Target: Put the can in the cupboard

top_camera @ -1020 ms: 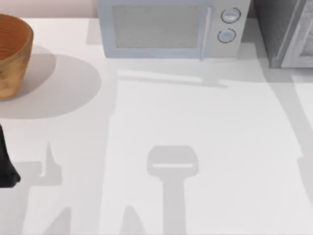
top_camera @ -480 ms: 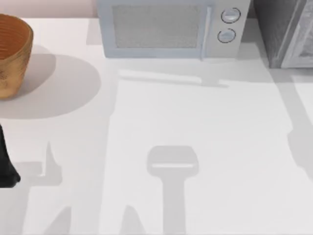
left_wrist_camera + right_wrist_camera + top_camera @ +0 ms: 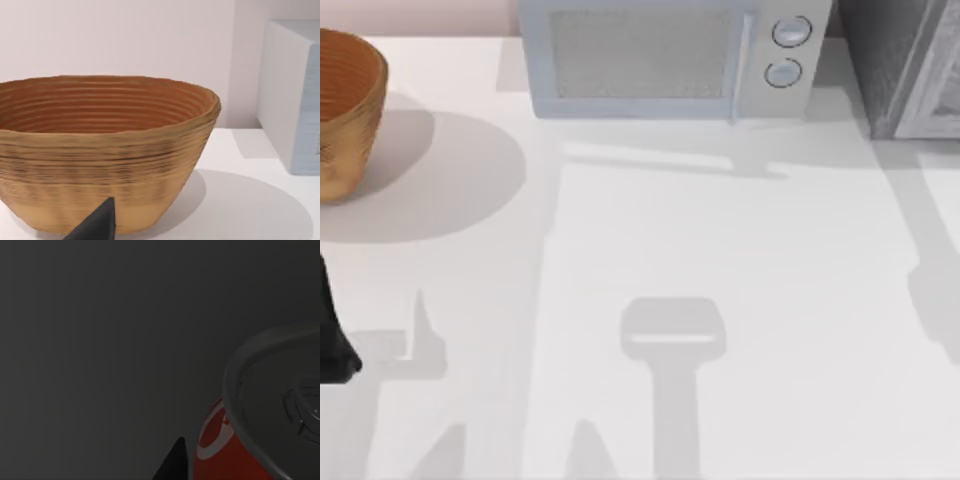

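1. Two arms are at the white table (image 3: 720,240). The left arm (image 3: 332,340) is a black shape at the near left edge of the table, seen from the top.
2. One black pointed tip of the left gripper (image 3: 97,225) shows in the left wrist view. I cannot tell if this gripper is apart or together.
3. Just past that tip stands a big round woven basket, orange-brown with ridges (image 3: 105,150). From the top, it sits at the far left of the table (image 3: 345,110).
4. A light grey box-shaped microwave with two round knobs (image 3: 660,60) stands at the far middle of the table. Its side also shows in the left wrist view (image 3: 295,95).
5. A tall dark grey speckled cupboard with a light grey door frame (image 3: 895,60) stands at the far right corner, near the microwave.
6. The right wrist view is dark. A small round can with a red-and-white label and a silvery top (image 3: 260,430) shows there, close up, with dark grey all around it.
7. A black tip of the right gripper (image 3: 172,465) is just beside the can. I cannot tell if this gripper is clamped on the can or apart.
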Action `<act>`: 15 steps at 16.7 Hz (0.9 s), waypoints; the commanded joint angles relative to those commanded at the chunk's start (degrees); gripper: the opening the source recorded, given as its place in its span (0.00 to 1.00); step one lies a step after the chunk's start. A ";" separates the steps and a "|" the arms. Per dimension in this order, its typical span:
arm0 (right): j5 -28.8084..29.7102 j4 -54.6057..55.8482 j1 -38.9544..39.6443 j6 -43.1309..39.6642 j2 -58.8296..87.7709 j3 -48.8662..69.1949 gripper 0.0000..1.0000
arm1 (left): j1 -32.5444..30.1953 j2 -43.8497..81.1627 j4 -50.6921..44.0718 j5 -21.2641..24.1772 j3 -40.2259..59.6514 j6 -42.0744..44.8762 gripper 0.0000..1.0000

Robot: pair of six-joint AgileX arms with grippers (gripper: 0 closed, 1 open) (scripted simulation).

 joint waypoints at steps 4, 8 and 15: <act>0.00 0.00 0.00 0.00 0.00 0.00 0.53 | 0.00 0.00 0.00 0.00 0.00 0.00 1.00; 0.00 0.00 0.00 0.00 0.00 0.00 0.83 | 0.00 0.00 0.00 0.00 0.00 0.00 1.00; 0.00 0.00 0.00 0.00 0.00 0.00 1.00 | 0.00 0.00 0.00 0.00 0.00 0.00 1.00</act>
